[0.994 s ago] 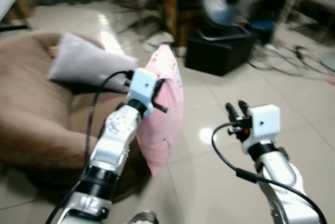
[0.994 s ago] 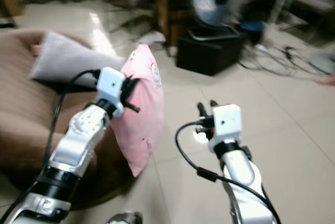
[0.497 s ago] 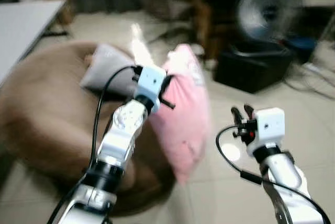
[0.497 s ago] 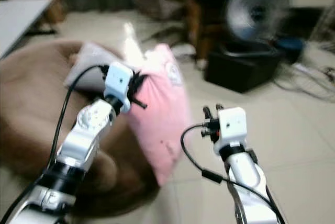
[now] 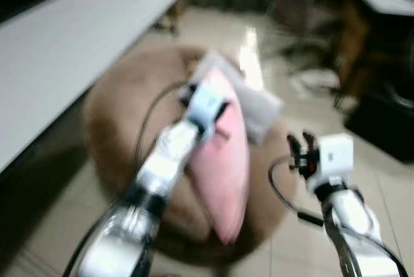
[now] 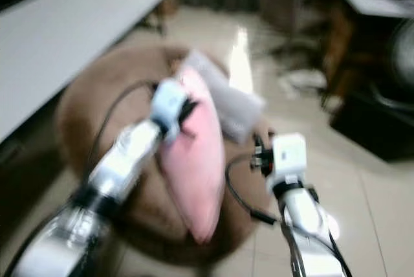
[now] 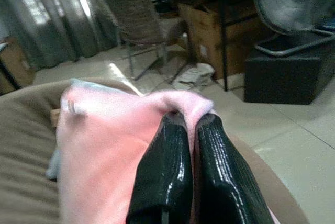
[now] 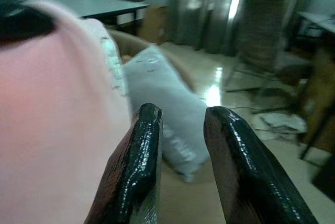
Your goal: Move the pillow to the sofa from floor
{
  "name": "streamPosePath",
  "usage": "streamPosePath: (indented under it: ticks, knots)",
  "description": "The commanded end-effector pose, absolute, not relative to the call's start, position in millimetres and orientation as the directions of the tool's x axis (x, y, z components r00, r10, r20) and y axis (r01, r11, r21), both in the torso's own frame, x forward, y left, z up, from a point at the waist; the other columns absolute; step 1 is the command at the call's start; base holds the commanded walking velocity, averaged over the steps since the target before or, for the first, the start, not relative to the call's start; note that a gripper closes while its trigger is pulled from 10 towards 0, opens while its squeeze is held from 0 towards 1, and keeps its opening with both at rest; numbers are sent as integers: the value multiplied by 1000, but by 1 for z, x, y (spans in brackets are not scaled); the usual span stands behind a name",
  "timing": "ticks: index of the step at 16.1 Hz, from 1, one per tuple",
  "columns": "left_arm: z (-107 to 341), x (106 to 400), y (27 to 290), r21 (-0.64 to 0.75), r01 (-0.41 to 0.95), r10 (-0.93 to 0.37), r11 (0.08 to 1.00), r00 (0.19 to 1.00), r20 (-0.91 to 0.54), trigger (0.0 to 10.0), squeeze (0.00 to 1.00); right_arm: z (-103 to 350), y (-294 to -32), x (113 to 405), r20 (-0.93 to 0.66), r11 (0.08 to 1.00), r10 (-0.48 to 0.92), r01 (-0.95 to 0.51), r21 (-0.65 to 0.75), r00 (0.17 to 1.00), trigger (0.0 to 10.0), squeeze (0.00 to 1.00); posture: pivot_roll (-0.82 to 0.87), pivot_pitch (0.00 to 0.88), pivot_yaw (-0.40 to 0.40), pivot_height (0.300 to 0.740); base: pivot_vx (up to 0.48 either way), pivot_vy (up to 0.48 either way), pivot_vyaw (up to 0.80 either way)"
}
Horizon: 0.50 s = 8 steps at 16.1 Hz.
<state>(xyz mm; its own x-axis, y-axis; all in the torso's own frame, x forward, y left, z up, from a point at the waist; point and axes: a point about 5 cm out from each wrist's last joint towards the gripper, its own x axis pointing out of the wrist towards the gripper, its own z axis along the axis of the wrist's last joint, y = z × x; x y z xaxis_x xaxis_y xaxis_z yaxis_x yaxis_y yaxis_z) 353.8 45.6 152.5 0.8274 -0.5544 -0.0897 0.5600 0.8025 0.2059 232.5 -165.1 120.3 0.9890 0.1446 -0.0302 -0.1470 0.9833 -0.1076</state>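
In the blurred eye views the left gripper (image 5: 217, 114) pinches the top edge of the pink pillow (image 5: 226, 173), which hangs above the round brown sofa (image 5: 123, 109); a grey pillow (image 5: 259, 105) lies on the sofa just behind it, a white table (image 5: 65, 50) stands beside the sofa, and the right gripper (image 5: 297, 144) hovers at the sofa's edge. The left wrist view shows both fingers (image 7: 167, 177) pressed together on the pink fabric. The right wrist view shows the right gripper's fingers (image 8: 141, 166) slightly spread and holding nothing, close beside the pink pillow.
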Motion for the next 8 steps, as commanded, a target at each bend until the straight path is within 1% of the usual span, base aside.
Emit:
streamPosePath:
  ticks: [1, 2, 3, 4, 5, 7, 8]
  knots:
    - [159, 365, 38, 205, 528, -521, 824, 848, -94, 10000, 0, 119, -160, 230, -35, 978, 189, -191, -86, 981, 10000, 0, 11, 29, 15, 740, 0, 0, 0]
    - [159, 371, 28, 156, 519, -503, 840, 854, -131, 10000, 0, 118, -157, 228, -44, 968, 227, -231, -97, 973, 10000, 0, 6, 47, 26, 740, 0, 0, 0]
    - [161, 376, 21, 130, 478, -460, 869, 876, -144, 10000, 0, 117, -154, 224, -54, 957, 266, -270, -108, 963, 10000, 0, 2, 64, 35, 740, 0, 0, 0]
    - [163, 379, 17, 134, 447, -427, 884, 891, -157, 10000, 0, 116, -152, 222, -61, 949, 292, -297, -109, 954, 10000, 0, -1, 79, 44, 740, 0, 0, 0]
    - [163, 381, 13, 171, 398, -374, 901, 914, -158, 10000, 0, 114, -150, 218, -73, 939, 319, -326, -108, 945, 10000, 0, -4, 99, 55, 740, 0, 0, 0]
    - [163, 383, 11, 226, 326, -298, 918, 943, -147, 10000, 0, 109, -150, 214, -97, 927, 350, -359, -104, 932, 10000, 0, -8, 114, 64, 740, 0, 0, 0]
    - [161, 383, 12, 223, 307, -276, 925, 948, -159, 10000, 0, 107, -150, 212, -104, 925, 356, -366, -102, 929, 10000, 0, -15, 127, 74, 740, 0, 0, 0]
